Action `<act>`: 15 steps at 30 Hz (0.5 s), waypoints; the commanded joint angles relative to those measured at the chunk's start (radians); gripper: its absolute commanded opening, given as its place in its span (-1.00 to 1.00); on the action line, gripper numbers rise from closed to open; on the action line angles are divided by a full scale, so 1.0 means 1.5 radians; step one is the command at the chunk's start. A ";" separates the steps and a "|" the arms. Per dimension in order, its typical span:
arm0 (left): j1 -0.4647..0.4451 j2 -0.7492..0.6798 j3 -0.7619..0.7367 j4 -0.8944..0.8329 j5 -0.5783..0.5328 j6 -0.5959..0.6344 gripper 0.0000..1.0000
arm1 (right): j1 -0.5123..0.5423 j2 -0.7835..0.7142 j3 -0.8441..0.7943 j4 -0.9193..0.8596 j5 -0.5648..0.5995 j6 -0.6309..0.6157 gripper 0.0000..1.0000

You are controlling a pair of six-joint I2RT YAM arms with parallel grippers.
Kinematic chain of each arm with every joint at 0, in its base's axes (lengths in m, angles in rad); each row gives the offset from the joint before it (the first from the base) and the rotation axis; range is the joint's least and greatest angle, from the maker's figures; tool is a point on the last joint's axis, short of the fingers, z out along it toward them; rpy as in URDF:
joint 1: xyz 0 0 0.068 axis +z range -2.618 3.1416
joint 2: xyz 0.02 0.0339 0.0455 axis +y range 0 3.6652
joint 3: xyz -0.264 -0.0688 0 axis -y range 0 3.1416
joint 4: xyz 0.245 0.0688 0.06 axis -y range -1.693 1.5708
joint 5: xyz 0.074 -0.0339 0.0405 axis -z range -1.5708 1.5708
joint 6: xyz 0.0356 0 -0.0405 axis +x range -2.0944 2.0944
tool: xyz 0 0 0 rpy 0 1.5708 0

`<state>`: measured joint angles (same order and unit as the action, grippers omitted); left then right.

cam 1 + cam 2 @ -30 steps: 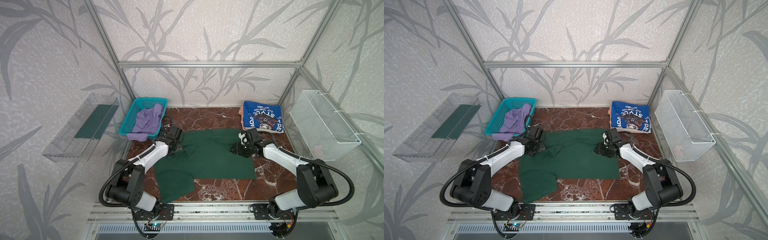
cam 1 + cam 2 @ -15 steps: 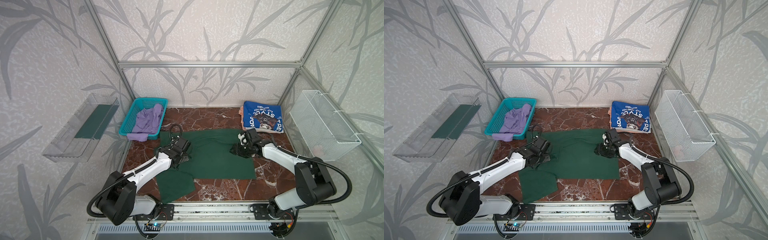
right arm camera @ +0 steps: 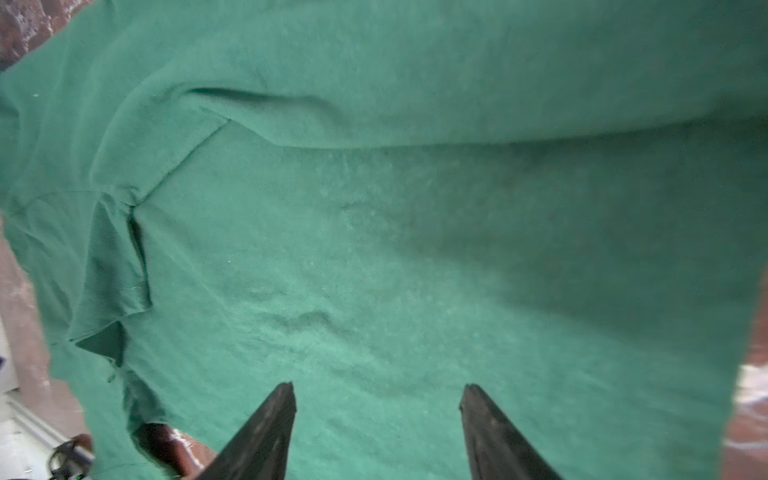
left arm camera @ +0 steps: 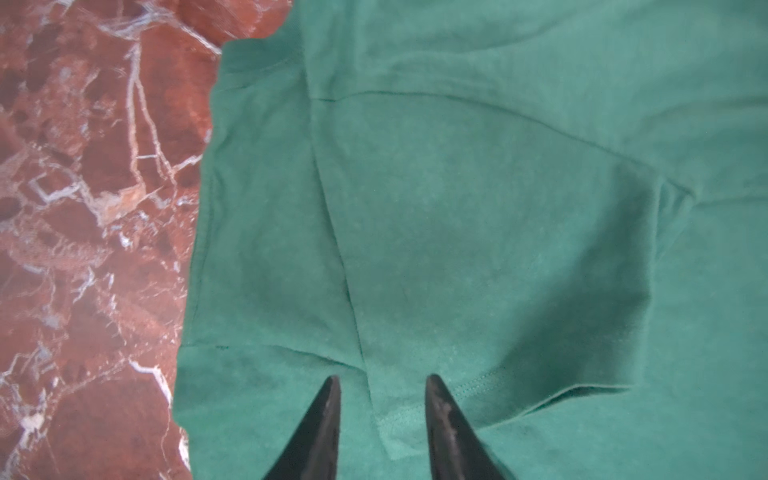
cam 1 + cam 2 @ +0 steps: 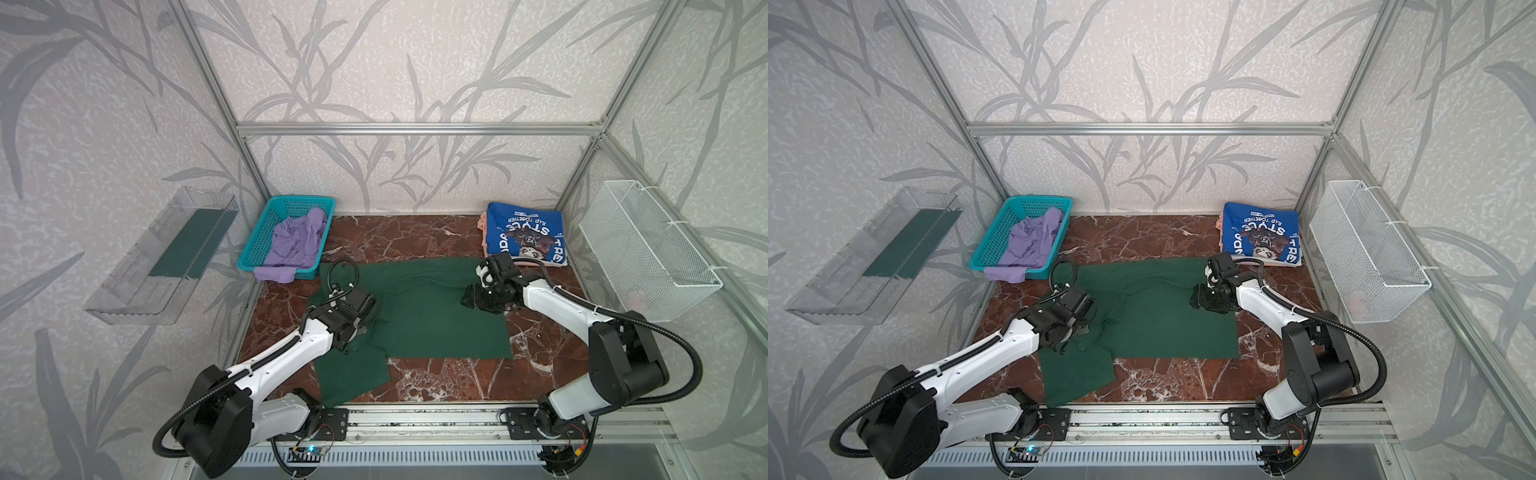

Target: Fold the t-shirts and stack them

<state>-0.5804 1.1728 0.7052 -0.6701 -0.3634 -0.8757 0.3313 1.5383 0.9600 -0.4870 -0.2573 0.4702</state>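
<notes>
Far left, the turquoise perforated plastic basket (image 5: 261,236) holds a crumpled lavender t-shirt (image 5: 297,245). The left fingers (image 4: 322,428) stand partly open over the dark green t-shirt (image 5: 432,324) spread on the red marble counter (image 5: 415,232), gripping nothing. A sleeve looks folded in there. The right fingers (image 3: 262,436) gape wider, empty, so pinching and folding the right side seems next. Far right, a folded blue printed t-shirt (image 5: 525,239) tops a peach t-shirt (image 5: 482,226).

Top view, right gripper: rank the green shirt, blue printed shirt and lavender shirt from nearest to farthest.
1. green t-shirt: spread mid-table, directly under the right gripper.
2. blue t-shirt: folded, back right corner.
3. lavender t-shirt: in the turquoise basket, back left.
</notes>
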 commanded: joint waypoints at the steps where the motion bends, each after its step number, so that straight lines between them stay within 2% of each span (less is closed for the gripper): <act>1: -0.003 -0.034 -0.025 -0.025 -0.037 -0.011 -0.13 | -0.016 -0.015 0.020 -0.090 0.049 -0.025 0.43; 4: -0.003 -0.065 -0.049 -0.027 -0.036 -0.010 0.02 | -0.038 -0.051 0.009 -0.126 0.051 -0.036 0.51; 7: -0.005 -0.099 -0.064 -0.040 -0.007 0.001 0.07 | -0.049 -0.092 -0.001 -0.186 0.060 -0.043 0.53; 15: -0.113 -0.150 -0.101 -0.089 0.004 -0.087 0.28 | -0.049 -0.238 -0.091 -0.316 0.038 -0.005 0.59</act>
<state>-0.7197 0.9581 0.5823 -0.7441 -0.3508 -0.9314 0.2558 1.2301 0.8677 -0.8261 -0.1879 0.4347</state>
